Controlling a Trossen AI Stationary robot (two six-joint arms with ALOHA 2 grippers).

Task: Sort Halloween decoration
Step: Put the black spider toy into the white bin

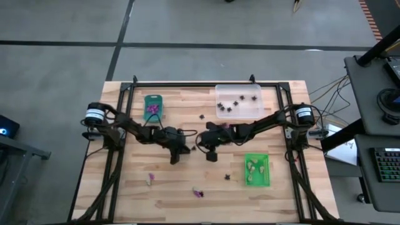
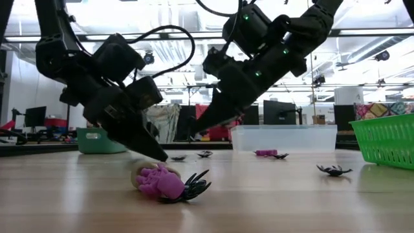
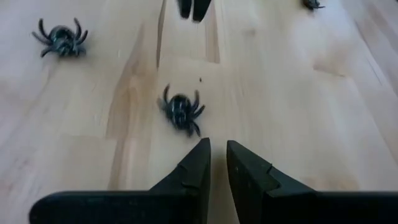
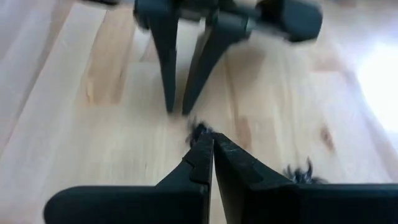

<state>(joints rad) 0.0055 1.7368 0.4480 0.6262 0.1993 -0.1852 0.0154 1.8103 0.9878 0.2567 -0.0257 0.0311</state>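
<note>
A black spider trinket (image 3: 180, 111) lies on the wooden table between my two grippers, also shown in the right wrist view (image 4: 199, 132). My left gripper (image 3: 217, 149) is low over the table just short of it, its fingers only a narrow gap apart and empty; it also shows in the high view (image 1: 177, 156). My right gripper (image 4: 211, 146) is shut and empty, raised above the table (image 2: 194, 133) and pointing down at the spider from the other side. Other loose trinkets lie around: black (image 1: 227, 177), purple (image 1: 198, 193), cream (image 1: 149, 179).
A teal tray (image 1: 153, 106) with purple trinkets stands at the far left. A clear tray (image 1: 239, 100) with black spiders stands at the far right. A green tray (image 1: 257, 169) with pale trinkets sits near the right. Another black spider (image 3: 60, 37) lies close by.
</note>
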